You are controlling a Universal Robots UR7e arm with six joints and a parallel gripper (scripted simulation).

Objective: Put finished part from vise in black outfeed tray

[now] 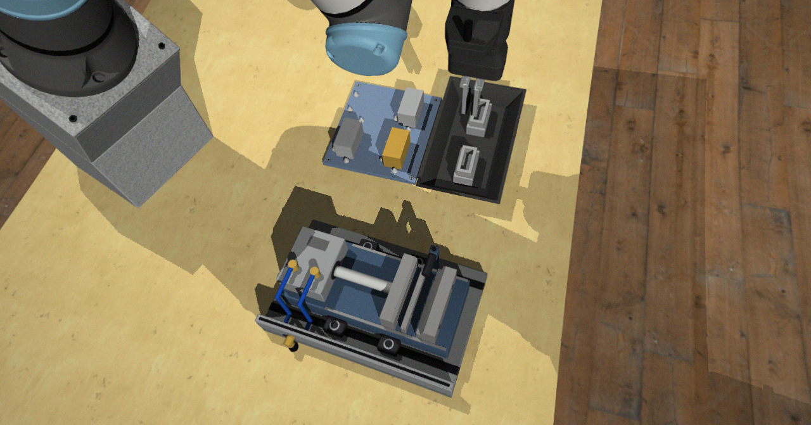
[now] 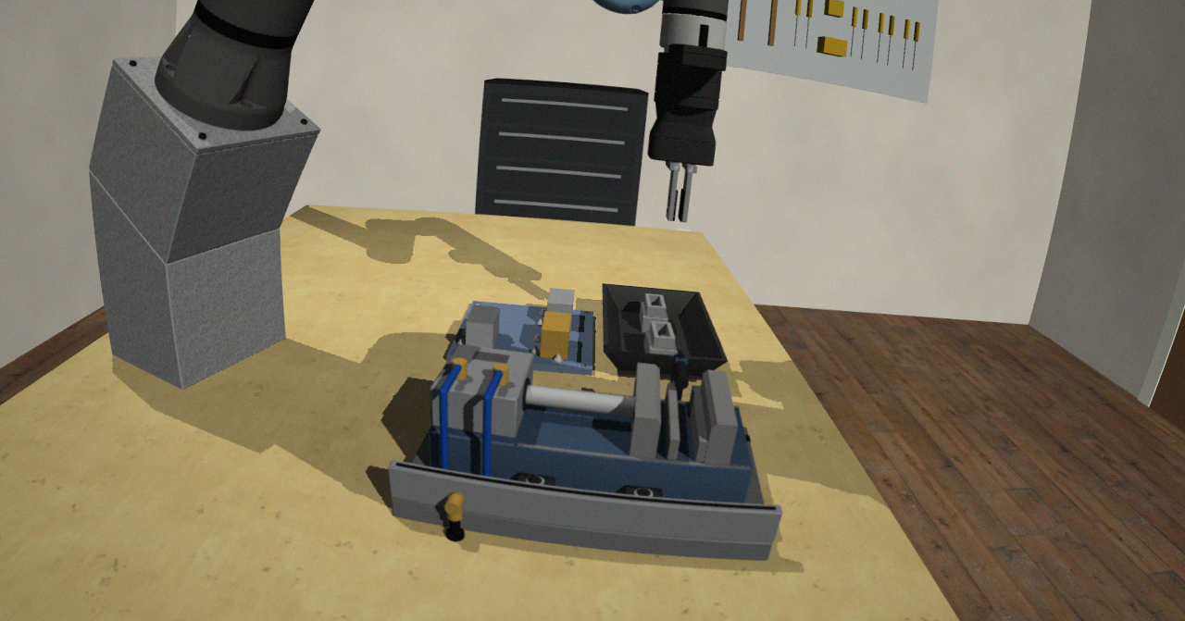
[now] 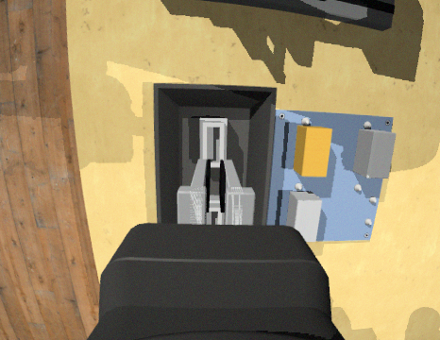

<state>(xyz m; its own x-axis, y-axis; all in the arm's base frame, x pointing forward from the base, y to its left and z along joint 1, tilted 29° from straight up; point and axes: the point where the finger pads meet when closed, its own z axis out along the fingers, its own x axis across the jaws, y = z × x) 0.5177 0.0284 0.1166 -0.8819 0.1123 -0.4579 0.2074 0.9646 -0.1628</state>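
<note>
Two grey pocketed blocks lie in the black outfeed tray [image 1: 470,139], one at the far end [image 1: 479,117] and one at the near end [image 1: 466,164]; both also show in the exterior view [image 2: 652,309] [image 2: 664,337]. My gripper [image 1: 471,109] [image 2: 678,217] hangs high above the tray's far end, fingers shut together with nothing between them. In the wrist view the shut fingers cover one block, and the other block [image 3: 212,132] shows beyond them. The vise [image 1: 374,298] stands nearer the front, with no block between its jaws [image 1: 418,303].
A blue fixture plate [image 1: 383,130] lies left of the tray with two plain grey blocks [image 1: 409,106] [image 1: 347,139] and an orange block [image 1: 395,146]. The arm's grey pedestal [image 1: 113,110] stands at the far left. The table's edge runs just right of the tray.
</note>
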